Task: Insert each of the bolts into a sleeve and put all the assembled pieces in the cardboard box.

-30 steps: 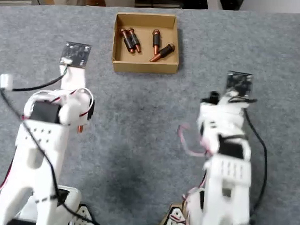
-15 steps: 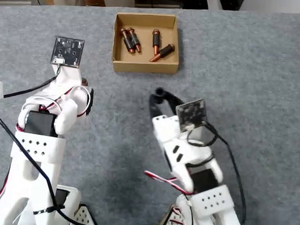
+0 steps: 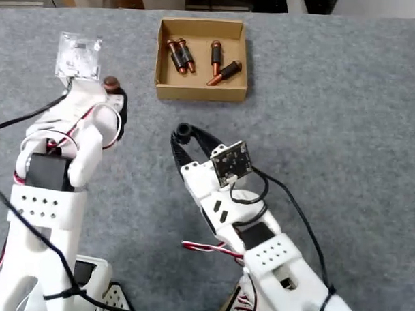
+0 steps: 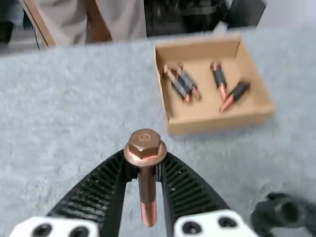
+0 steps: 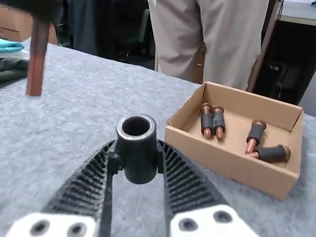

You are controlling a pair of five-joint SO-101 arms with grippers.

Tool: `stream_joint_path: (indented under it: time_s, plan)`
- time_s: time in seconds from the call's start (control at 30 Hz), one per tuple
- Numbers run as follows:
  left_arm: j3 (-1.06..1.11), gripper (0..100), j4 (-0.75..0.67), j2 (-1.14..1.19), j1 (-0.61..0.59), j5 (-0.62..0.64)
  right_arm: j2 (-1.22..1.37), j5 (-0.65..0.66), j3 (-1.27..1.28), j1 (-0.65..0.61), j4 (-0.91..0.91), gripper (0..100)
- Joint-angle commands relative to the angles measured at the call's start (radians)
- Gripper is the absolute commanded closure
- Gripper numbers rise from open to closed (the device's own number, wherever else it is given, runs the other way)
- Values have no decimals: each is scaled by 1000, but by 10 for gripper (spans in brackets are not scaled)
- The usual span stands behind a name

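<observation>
Left gripper [image 4: 144,165] is clamped on the bolt [image 4: 146,190] just under its head, left of the box [image 3: 199,94]. Right gripper [image 5: 137,157] is clamped mid-body on the sleeve [image 5: 136,140], near the box's front wall. Both parts are judged rigid, smooth and light, so slippage is possible.

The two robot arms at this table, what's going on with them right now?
The left gripper is shut on a copper bolt, head up. The right gripper is shut on a black sleeve, opening upward, apart from the bolt. Four assembled pieces lie in the cardboard box; this pair is not yet joined.
</observation>
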Motion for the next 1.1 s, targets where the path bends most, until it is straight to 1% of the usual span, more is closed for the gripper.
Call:
stream_joint_path:
  time_s: [0.0,0.1,0.3,0.33,0.57,1.07]
  plan:
    - [-117,981,-26,-35,44,100,94,-6,-4,-13,-133,997]
    - [-141,981,-29,-33,107,144,157,-8,-1,-15,-216,997]
    - [-144,981,-29,-33,210,141,148,-6,127,-27,-381,997]
    - [-144,981,-29,-33,218,141,140,-8,130,-22,-379,997]
    - [-144,981,-29,-33,227,140,12,-9,130,-16,-348,997]
    - [-203,981,-28,-33,235,140,-239,-11,136,-27,-78,997]
